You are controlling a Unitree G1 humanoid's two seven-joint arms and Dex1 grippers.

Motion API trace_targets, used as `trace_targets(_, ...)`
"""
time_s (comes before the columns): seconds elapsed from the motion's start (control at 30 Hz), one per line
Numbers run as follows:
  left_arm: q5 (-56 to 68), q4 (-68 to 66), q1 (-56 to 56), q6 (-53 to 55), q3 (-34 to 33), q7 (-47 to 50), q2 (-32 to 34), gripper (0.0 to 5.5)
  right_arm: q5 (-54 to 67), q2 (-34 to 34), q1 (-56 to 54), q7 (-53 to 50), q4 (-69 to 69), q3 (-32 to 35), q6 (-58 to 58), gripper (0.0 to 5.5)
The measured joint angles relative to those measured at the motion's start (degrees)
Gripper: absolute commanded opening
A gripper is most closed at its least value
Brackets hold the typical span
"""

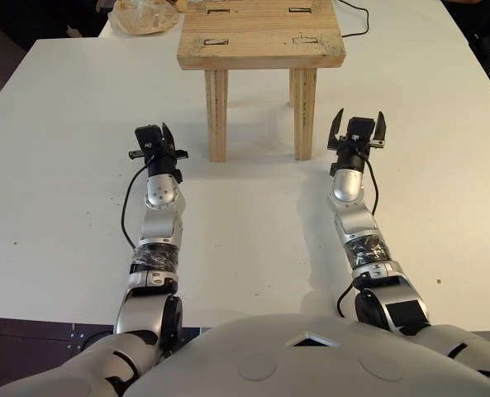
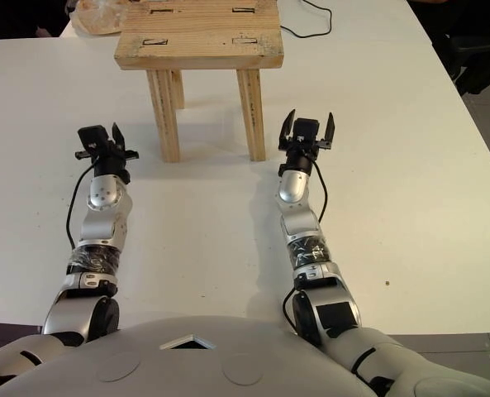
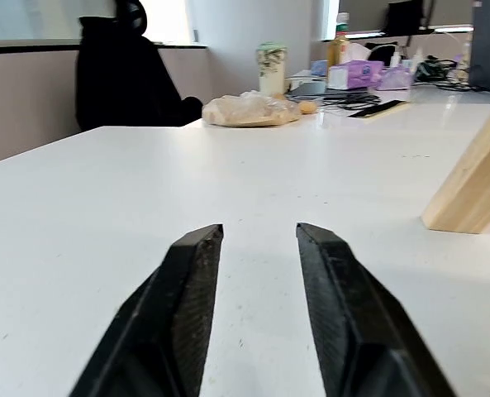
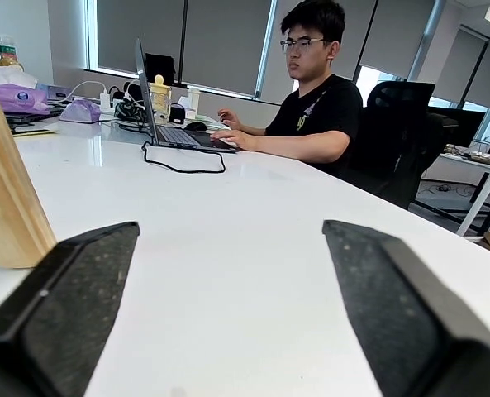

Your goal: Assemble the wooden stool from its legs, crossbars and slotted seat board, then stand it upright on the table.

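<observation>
The left gripper point(image 1: 157, 137), near-left of the wooden stool point(image 1: 261, 41), has its jaws narrowly parted and empty. The stool stands upright at far centre on the table point(image 1: 63, 165), seemingly fully assembled. Just right of it, the right gripper point(image 1: 357, 124) gapes wide, empty.

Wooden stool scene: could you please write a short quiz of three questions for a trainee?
1. True or false: the stool stands upright on the table.
2. Which is open wider, the left tool or the right tool?
3. What lies on the table beyond the stool, to the robot's left? A) plastic bag B) hammer C) screwdriver
Key: 1 true; 2 right tool; 3 A.
</observation>
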State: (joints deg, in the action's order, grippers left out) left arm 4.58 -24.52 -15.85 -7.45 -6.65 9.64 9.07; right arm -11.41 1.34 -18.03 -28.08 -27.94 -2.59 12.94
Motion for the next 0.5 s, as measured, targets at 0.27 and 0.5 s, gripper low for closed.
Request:
trace_targets(0.27, -1.4, -3.6, -3.1, -0.8, -1.0, -0.6, 1.0, 2.45, -1.7, 3.1, 3.0, -2.2, 4.3, -0.3, -0.2, 3.26)
trace_targets(0.5, -3.5, -3.6, -3.5, -0.9, -0.1, -0.9, 0.2, 2.45, -2.1, 2.9, 3.9, -2.8, 3.6, 0.8, -0.2, 3.26)
